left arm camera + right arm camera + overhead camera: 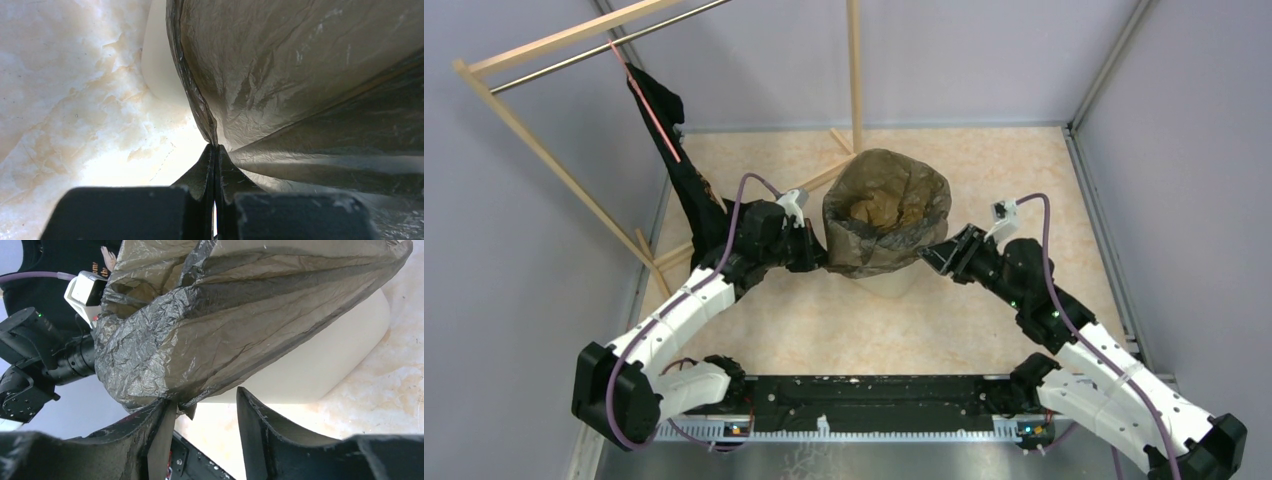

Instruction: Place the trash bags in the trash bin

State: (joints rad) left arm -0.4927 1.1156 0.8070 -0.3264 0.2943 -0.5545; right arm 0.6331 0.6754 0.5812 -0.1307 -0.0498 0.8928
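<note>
Left claw (216, 147): jaws pressed together, no gap between the tips. They pinch a thin fold of the bag (300, 75) right at the tips. From the pinch, the film spreads up and to the claw's right in taut creases.

Right claw (202, 397): jaws well apart, clamping nothing. The bag's lowest fold hangs onto the inner face of the jaw at the left of the wrist view. The other jaw stands clear of the film. We cannot tell whether the fold is caught on that jaw or only lies against it.

Bin (886, 285): upright on the tabletop (1024, 180), between the two claws, just beyond both sets of tips. The bag is draped over its top and mouth, grey-brown and see-through, bulging wider than the bin. Only the cream lower wall shows beneath it. From the left wrist, the bin wall shows just to the left of the bag's edge, ahead of the tips.

Behind the left claw, a dark garment (686, 180) hangs from a wooden rack (544, 150), apart from the bag.
</note>
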